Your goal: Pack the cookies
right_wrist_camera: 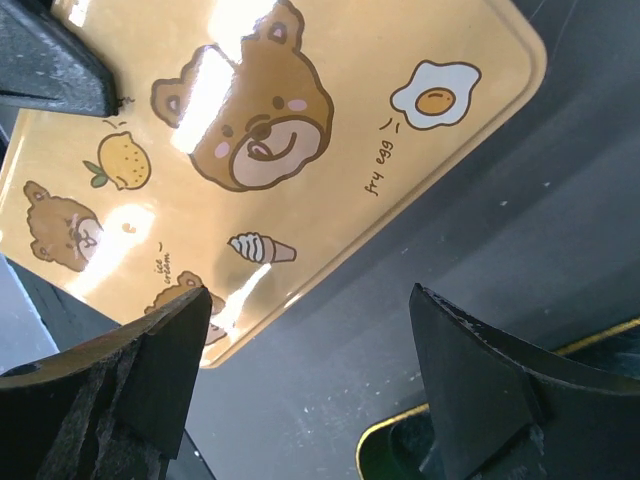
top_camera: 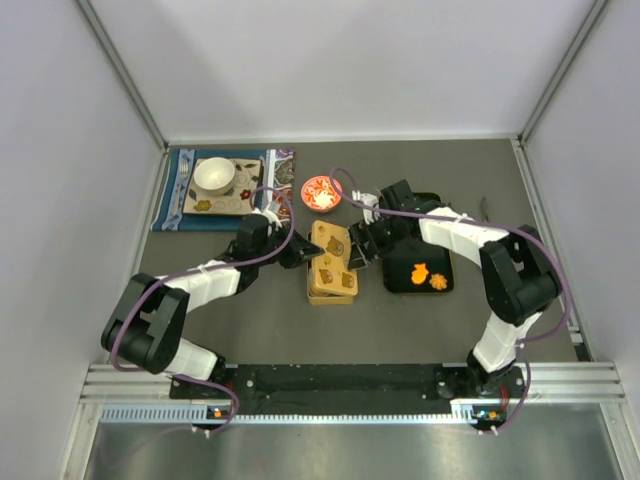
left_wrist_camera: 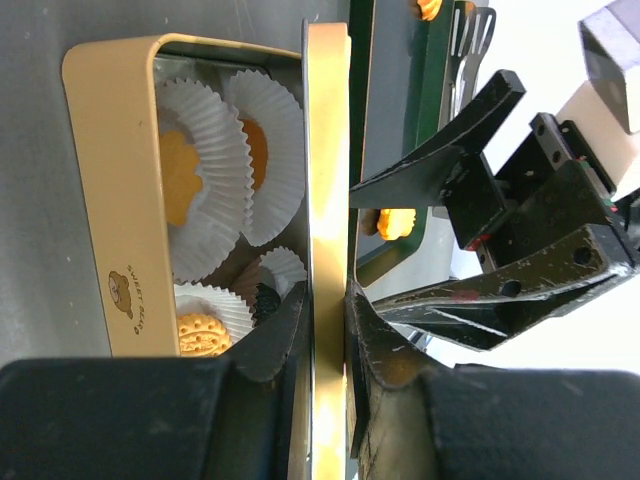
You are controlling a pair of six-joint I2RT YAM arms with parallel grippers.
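Pinching one tin lid [left_wrist_camera: 327,150], left tool [left_wrist_camera: 327,310]; right tool [right_wrist_camera: 305,305] spread wide; two orange cookies [top_camera: 420,272] on black tray [top_camera: 400,281].

Glossy metal lid [right_wrist_camera: 330,190], pleated paper cups [left_wrist_camera: 228,125], matt orange cookies [left_wrist_camera: 178,185].

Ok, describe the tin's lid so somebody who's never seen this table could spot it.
At the middle of the grey table lies a yellow cookie tin. Its lid is the flat panel pinched by the left end effector. Only it shows cartoon bears, a fried egg and an ice cream.
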